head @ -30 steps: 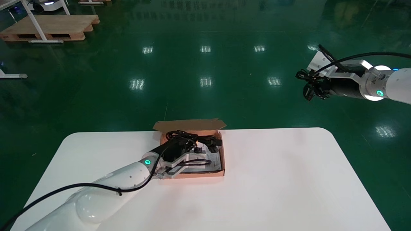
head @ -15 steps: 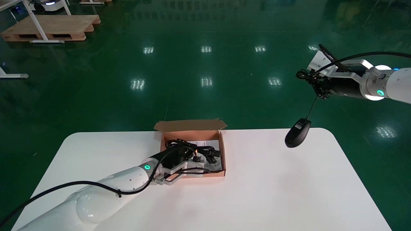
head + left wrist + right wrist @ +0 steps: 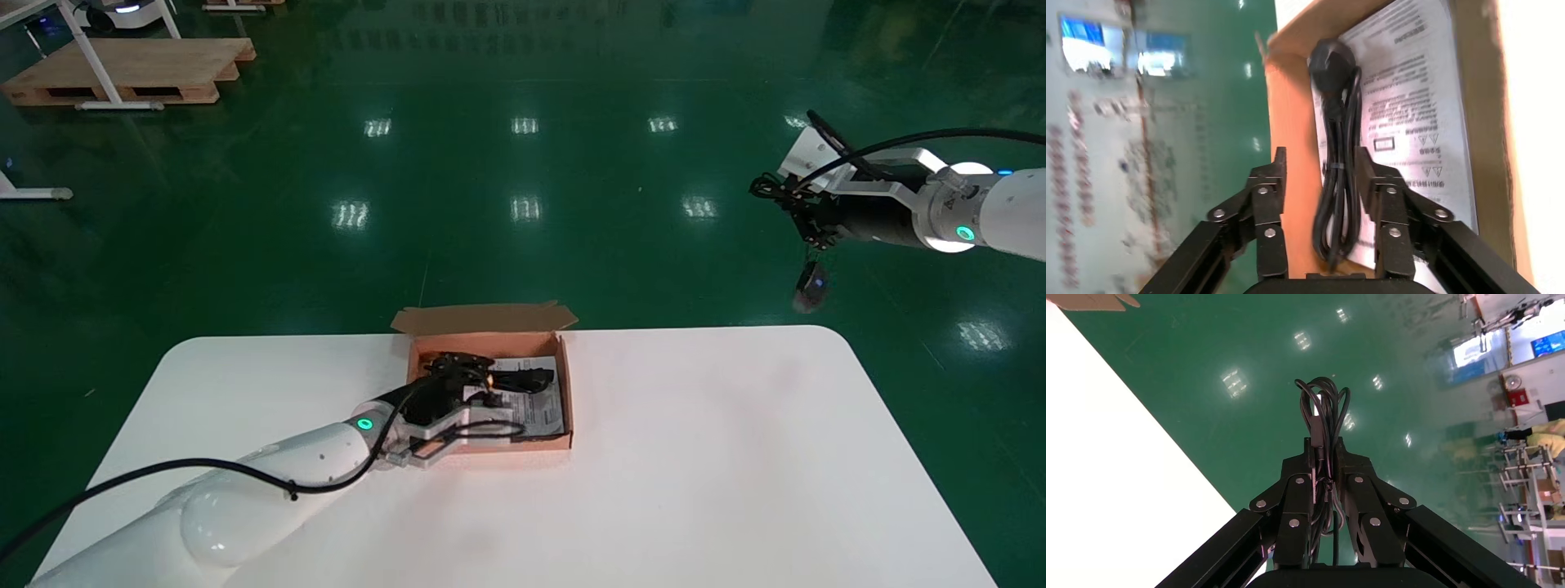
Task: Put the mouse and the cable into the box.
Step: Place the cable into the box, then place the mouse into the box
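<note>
An open cardboard box (image 3: pixel 567 392) sits at the far middle of the white table (image 3: pixel 695 457). A black bundled cable (image 3: pixel 523 378) lies in it on a printed sheet (image 3: pixel 1407 110). My left gripper (image 3: pixel 458 371) hovers over the box's left side. In the left wrist view it (image 3: pixel 1321 162) is open, the cable (image 3: pixel 1338 141) running loose between its fingers. My right gripper (image 3: pixel 805 220) is raised off the table's far right corner, shut on the coiled mouse cord (image 3: pixel 1322 404). The black mouse (image 3: pixel 811 287) dangles below it on its cord, blurred.
The box's lid flap (image 3: pixel 489 319) stands open on the far side. Green floor surrounds the table. A wooden pallet (image 3: pixel 131 69) and a table leg lie far off at the back left.
The mouse dropped from the right gripper and hung low over the table corner; it now swings higher and farther right. The left gripper pulled back slightly, and the cable lies flatter in the box.
</note>
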`<state>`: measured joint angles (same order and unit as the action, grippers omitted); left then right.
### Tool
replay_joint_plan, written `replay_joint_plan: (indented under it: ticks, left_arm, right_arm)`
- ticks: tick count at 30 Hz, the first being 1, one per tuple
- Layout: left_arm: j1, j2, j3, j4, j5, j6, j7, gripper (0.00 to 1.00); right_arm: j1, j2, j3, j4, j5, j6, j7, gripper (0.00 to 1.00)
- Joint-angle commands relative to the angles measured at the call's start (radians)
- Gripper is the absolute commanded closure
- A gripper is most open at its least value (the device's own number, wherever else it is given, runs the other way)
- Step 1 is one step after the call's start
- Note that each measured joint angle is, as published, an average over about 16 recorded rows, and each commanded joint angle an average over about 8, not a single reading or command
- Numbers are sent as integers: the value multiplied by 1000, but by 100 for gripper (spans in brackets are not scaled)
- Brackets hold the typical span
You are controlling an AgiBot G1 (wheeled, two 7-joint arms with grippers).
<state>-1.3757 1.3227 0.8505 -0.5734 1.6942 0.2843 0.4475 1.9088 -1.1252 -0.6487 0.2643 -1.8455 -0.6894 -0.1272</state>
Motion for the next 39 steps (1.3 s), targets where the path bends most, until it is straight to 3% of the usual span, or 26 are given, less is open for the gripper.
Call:
replay_joint_plan:
  ticks: [1, 7, 11, 17, 25, 33, 39]
  left_arm:
    - [-11, -4, -10, 9, -20, -1, -28, 0]
    - [-134, -58, -73, 193, -75, -9, -207, 0]
    - [-203, -82, -84, 352, -65, -81, -280, 0]
    - [-282, -43, -73, 562, -33, -169, -320, 0]
    - [-318, -4, -64, 643, -20, -177, -329, 0]
    - [-322, -1, -63, 651, -18, -177, -330, 0]
    - [-322, -1, -64, 651, -17, -177, -331, 0]
  right_arm:
    - [-1, -2, 0, 3, 0, 1, -3, 100]
    - [-16, -33, 2, 30, 19, -26, -58, 100]
    - [-26, -68, 16, 51, 51, -33, -112, 100]
    - [-31, -151, 40, 42, 102, 3, -209, 100]
    - [-64, -239, 30, 65, 181, -28, -368, 100]
    - [-149, -253, -114, 222, 326, -130, -397, 100]
    - [-185, -254, -282, 338, 420, -120, -332, 100]
